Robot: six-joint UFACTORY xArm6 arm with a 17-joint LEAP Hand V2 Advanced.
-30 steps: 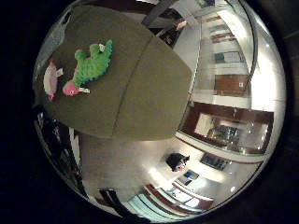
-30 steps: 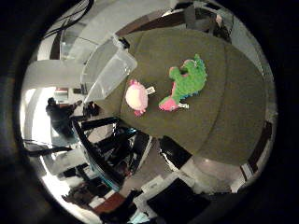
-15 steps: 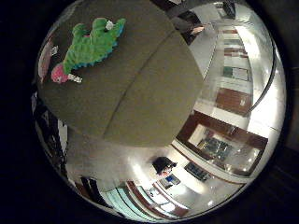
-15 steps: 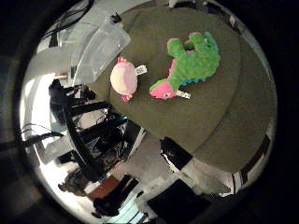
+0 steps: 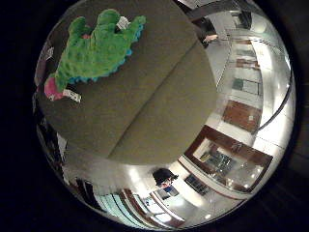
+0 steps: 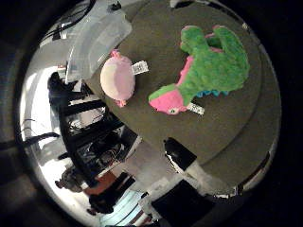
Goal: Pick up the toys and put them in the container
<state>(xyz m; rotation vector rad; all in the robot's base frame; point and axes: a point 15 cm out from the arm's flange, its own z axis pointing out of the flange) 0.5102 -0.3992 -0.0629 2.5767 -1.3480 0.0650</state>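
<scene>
Risks first. Green plush dinosaur [image 6: 213, 71] sits right under the palm on the olive tablecloth [image 5: 159, 92], filling a good part of both palm views, so it's close. It's bulky and floppy: a grasp landing on the pink snout or a limb instead of the body would likely let it droop or slip out on the lift. The paper tags could also get pinched instead of the plush.

Pink-and-cream round plush [image 6: 118, 78] lies off to the side of the palm, just beside the dinosaur's snout and touching or nearly touching the clear plastic container [image 6: 94, 40]. A sloppy sweep on the dinosaur could shove it off the table edge, which runs close by.

Hand: only a small part of it shows, at the bottom of the thumb side view, so opening and contact can't be told. Nothing appears held.
</scene>
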